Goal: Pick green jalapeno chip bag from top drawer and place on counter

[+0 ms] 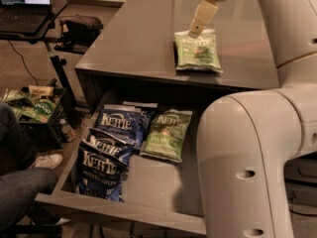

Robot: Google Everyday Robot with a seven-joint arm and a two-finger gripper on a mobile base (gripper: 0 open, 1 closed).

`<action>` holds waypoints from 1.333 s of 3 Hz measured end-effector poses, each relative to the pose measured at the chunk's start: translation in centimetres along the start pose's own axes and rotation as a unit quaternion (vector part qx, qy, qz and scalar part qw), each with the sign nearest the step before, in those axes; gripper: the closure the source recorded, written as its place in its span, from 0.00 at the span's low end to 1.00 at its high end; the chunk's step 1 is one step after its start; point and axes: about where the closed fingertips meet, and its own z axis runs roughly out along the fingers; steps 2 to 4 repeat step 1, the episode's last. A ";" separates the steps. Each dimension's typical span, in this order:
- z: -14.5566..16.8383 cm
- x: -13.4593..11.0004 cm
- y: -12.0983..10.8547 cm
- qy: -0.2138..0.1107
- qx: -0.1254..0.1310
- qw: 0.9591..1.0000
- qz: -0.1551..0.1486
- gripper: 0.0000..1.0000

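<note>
My pincer point(196, 28) hangs over the counter point(133, 38), its tip at the top edge of the green jalapeno chip bag point(199, 52). Opening state: I cannot tell. Contact with the bag: I cannot tell. The bag lies flat on the counter, just below my pincer. The top drawer point(148, 182) stands open well below my pincer. It holds a second green bag point(167, 135) and, left of that, dark blue Kettle bags point(119, 125).

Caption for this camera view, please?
Robot gripper at top edge of the green jalapeno chip bag on the counter; top drawer open.
</note>
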 end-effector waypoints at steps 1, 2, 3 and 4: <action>0.0 0.0 0.0 0.000 0.000 1.000 0.000 0.00; 0.0 0.0 0.0 0.000 0.000 1.000 0.000 0.00; 0.0 0.0 0.0 0.000 0.000 1.000 0.000 0.00; 0.0 0.0 0.0 0.000 0.000 1.000 0.000 0.00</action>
